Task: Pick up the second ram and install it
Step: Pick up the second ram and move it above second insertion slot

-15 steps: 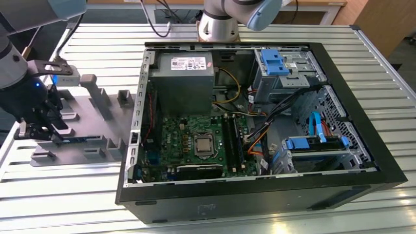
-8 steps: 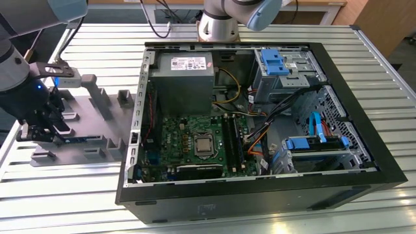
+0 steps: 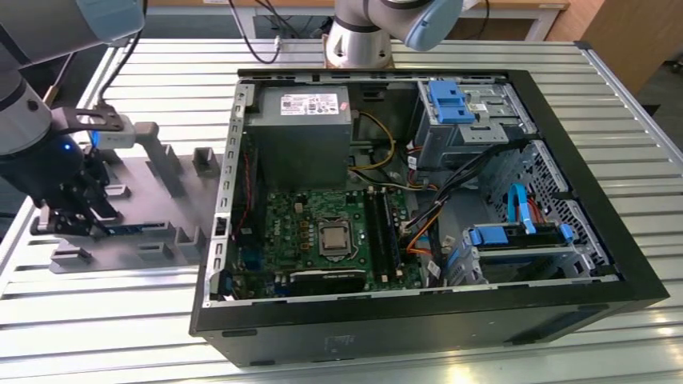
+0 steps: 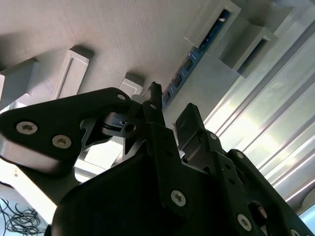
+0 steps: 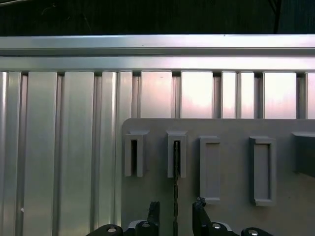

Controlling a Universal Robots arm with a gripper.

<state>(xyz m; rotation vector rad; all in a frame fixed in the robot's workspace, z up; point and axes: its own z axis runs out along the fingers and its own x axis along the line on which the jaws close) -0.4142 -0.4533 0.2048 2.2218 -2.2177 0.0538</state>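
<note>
The gripper (image 5: 175,211) is hanging open astride the memory stick (image 5: 175,172), which is standing on edge in the gray holder (image 5: 231,216) — closing off-centre is risking tipping it, and lifting crooked is risking jamming it there.

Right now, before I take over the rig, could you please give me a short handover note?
Hand: open, low over the grey tray, with its fingers on either side of the ram and a gap on each side.
Ram: on edge in a tray slot, outside the PC case.
Done: the hand is lined up on the ram.
Left: the ram is not yet gripped, lifted or seated in the motherboard slots.
</note>
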